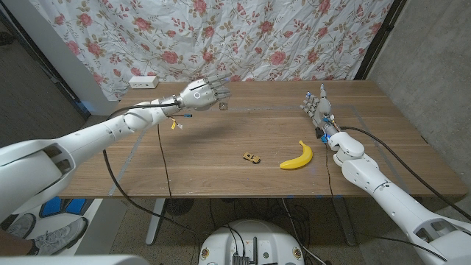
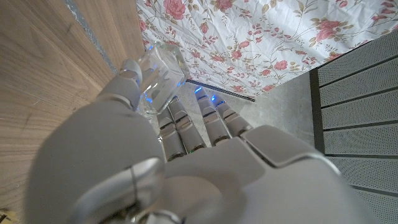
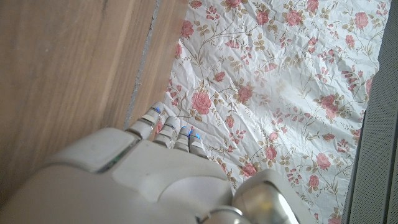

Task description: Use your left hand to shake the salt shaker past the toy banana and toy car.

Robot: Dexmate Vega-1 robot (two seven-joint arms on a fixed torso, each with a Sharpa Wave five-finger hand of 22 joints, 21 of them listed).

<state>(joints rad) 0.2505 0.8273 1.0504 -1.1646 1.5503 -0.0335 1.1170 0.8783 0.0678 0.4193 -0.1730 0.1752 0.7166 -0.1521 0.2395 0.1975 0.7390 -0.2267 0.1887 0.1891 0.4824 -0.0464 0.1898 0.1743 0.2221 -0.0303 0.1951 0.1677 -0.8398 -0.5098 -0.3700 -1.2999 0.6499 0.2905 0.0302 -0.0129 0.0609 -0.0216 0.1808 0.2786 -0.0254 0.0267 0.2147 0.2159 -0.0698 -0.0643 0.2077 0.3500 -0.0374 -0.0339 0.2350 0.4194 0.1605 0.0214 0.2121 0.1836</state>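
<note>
My left hand (image 1: 202, 93) hangs raised over the far middle of the table and holds a clear glass salt shaker (image 2: 160, 71) between thumb and fingers; in the head view the shaker (image 1: 221, 104) shows at the fingertips. A small toy car (image 1: 252, 157) and a yellow toy banana (image 1: 297, 157) lie side by side nearer the front, right of and well below that hand. My right hand (image 1: 318, 107) is raised over the table's far right with fingers up and apart, holding nothing; its back (image 3: 155, 180) shows in the right wrist view.
A white power strip (image 1: 143, 82) lies at the table's far left corner. A flowered curtain (image 1: 257, 37) hangs right behind the table (image 1: 199, 165). Cables run from the left arm down over the front edge.
</note>
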